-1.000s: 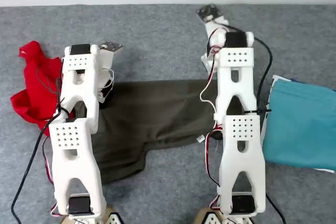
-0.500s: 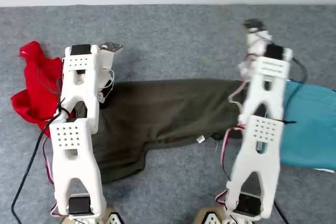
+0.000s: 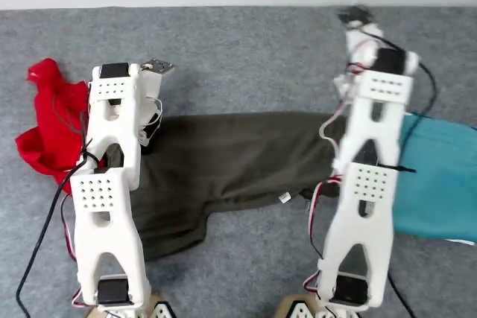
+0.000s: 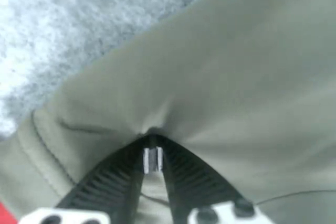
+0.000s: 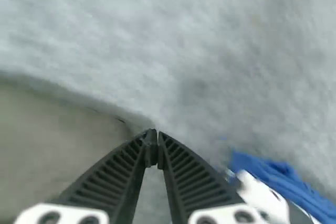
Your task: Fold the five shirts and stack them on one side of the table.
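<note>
An olive shirt (image 3: 223, 161) lies stretched across the middle of the grey carpet. My left gripper (image 4: 152, 148) is shut on a pinch of the olive shirt (image 4: 236, 77) near its left end, under the left arm (image 3: 112, 147). At the shirt's far right corner, my right gripper (image 5: 152, 140) is shut on nothing by the edge of the olive cloth (image 5: 47, 145), low over the carpet. The right arm (image 3: 373, 154) leans over that corner next to a teal shirt (image 3: 440, 184). A crumpled red shirt (image 3: 48, 128) lies at the left.
The teal shirt lies flat at the right edge of the table, partly under the right arm. A small white tag (image 3: 284, 197) sticks out at the olive shirt's near edge. Bare grey carpet (image 3: 238, 57) runs along the back and the front middle.
The right arm swung to the right and the olive shirt's right end stayed where it was. The left arm stayed still.
</note>
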Controlling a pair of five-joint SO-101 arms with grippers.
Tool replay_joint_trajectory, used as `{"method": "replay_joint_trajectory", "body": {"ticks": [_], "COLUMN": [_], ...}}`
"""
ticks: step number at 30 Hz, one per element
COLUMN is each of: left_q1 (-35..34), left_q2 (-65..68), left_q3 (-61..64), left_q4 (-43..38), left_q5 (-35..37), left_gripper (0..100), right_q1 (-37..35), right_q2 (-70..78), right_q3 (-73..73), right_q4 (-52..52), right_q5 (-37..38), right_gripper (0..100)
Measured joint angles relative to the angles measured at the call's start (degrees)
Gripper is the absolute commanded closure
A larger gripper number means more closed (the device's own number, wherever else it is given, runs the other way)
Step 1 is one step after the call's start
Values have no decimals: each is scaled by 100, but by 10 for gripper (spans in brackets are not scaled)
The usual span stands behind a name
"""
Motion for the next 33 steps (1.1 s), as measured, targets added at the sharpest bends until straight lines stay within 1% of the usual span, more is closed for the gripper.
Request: {"method": "replay_joint_trajectory", "body": {"ticks": [3,7,12,16,19,23,27,31,33], "left_q1": [-9,62,97,105,105,70,-378,-1222,-1723], "left_q2": [-316,-1125,-2048,-2734,-3305,-4202,-5099,-5767,-5890], "left_q3": [0,0,0,360,923,1855,2523,2901,3007], "left_q4": [-44,-62,-53,-44,-44,-44,-44,-44,-35], "left_q5": [0,-9,9,9,9,9,9,-35,-202], "left_gripper": [995,995,995,994,994,994,994,977,977], "right_q1": [-448,-897,-1125,-1134,-1134,-1134,-1160,-1424,-1635], "right_q2": [-141,-404,-686,-862,-1187,-1987,-2980,-3727,-4009], "right_q3": [0,0,0,9,404,1767,3473,4756,5213], "right_q4": [0,0,9,9,9,9,9,9,9], "right_q5": [-185,-229,-246,-246,-246,-246,-246,-246,-246], "right_gripper": [990,990,990,990,990,990,987,920,893]}}
